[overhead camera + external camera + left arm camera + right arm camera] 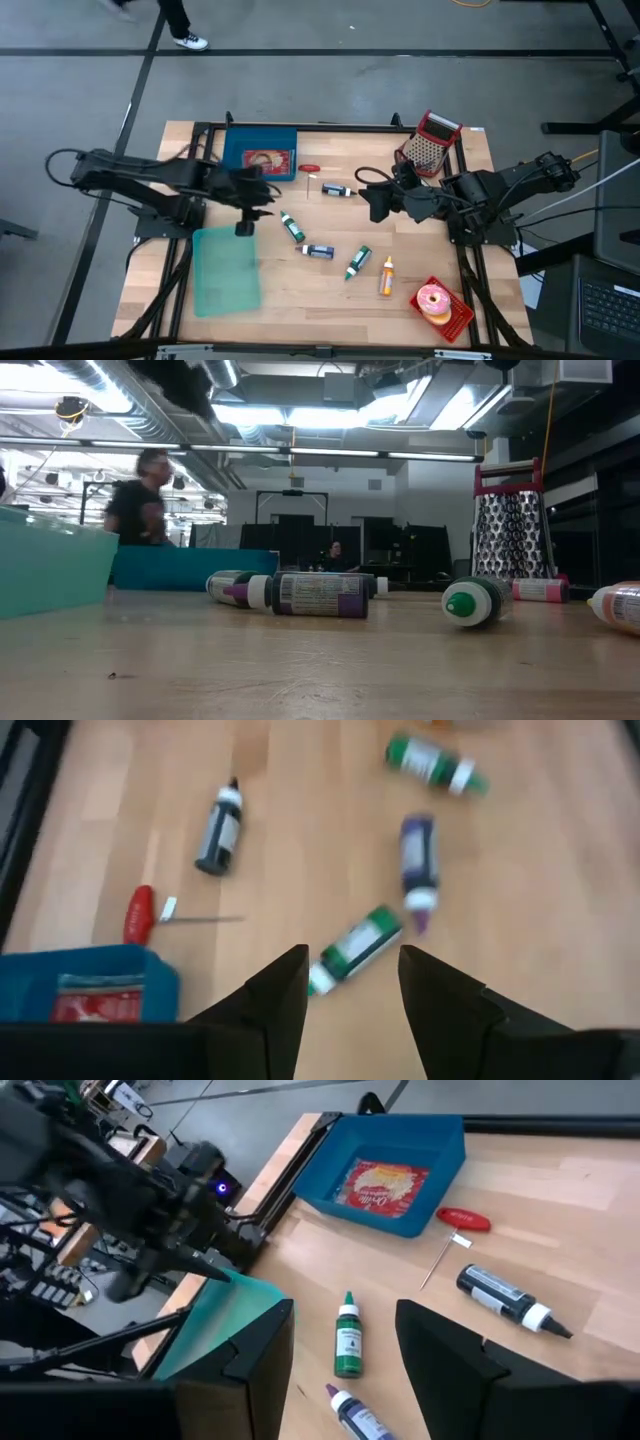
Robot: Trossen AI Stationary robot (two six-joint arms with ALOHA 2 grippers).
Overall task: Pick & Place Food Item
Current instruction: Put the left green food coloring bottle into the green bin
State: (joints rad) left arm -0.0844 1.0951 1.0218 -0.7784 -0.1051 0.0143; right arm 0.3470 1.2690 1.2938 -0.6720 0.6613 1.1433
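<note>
Hovering spread and empty above the worktop (320, 300), left hand (245, 228) just left of centre, right hand (378, 211) near centre; sitting at five o'clock on a red tray (458, 316), pink donut (434, 299).

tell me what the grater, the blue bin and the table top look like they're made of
Grater: apparently shiny metal, its perforated face glinting, with a red frame that is probably plastic. Blue bin: likely moulded plastic, with smooth uniform walls and rounded corners. Table top: pale wood, judging by the visible plank seams and grain, in a matte finish.
</note>
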